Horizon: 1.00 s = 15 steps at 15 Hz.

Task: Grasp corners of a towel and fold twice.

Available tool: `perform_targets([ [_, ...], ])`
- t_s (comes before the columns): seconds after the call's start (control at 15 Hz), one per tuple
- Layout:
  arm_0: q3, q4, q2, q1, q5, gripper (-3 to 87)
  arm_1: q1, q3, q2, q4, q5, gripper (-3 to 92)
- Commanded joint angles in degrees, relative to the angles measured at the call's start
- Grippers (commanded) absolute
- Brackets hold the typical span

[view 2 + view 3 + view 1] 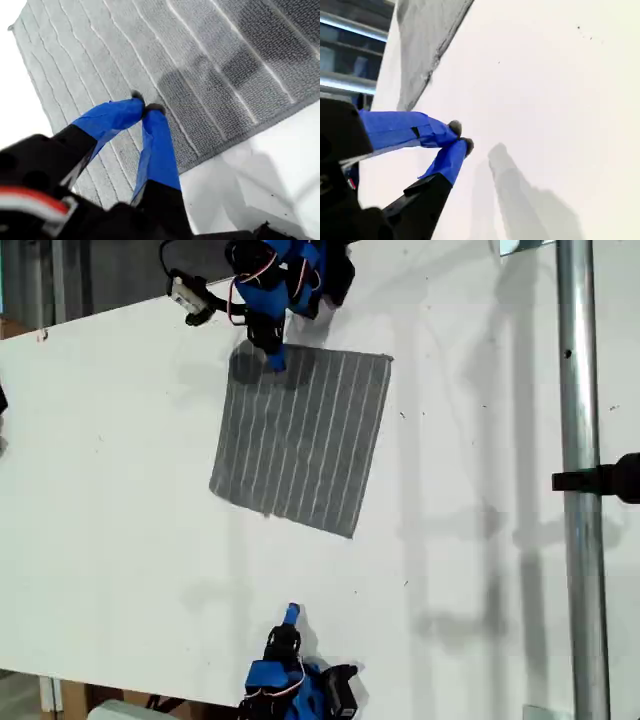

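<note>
Grey striped towel [303, 435] lies flat and unfolded on the white counter [120, 440]; my first pincer [145, 106], closed, hovers near 1 edge, my second pincer [460, 136] waits closed, so both must open onto corners.

A white desk [120, 470] carries everything, its flat top running slantwise across the exterior view and marked only by a few small dark specks and soft shadows. The one thing lying directly on it is the towel [305, 435], a grey cloth with narrow white stripes, spread flat and open in the upper middle of the exterior view. All four corners [350, 535] lie flat on the desk, and bare white surface surrounds the cloth on every side.
</note>
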Motion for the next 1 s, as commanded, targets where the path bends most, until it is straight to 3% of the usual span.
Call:
perform_targets([
  [0.0,-0.8,-1.6,0.3,-6.9,-20.7,-2.6,-5.0,-1.5,0.4,3.3,20.0,1.9],
  [0.27,-0.8,-1.6,0.3,-6.9,-20.5,-2.6,-6.0,-2.6,0.4,2.4,16.3,1.7],
  [0.4,-0.8,-1.8,0.3,-6.9,-20.4,-2.6,-10.6,-8.5,-0.5,1.1,13.2,2.6],
  [0.6,-0.6,-1.8,0.3,-6.9,-20.3,-2.6,-24.7,-22.9,-13.3,4.1,9.1,3.5],
  [0.8,-0.5,-1.8,0.3,-6.9,-20.2,-2.6,-44.6,-36.7,-35.0,7.0,9.7,3.9],
  [0.93,-0.5,-1.9,0.3,-7.0,-20.4,-2.6,-53.1,-43.9,-49.1,7.8,11.0,5.9],
])
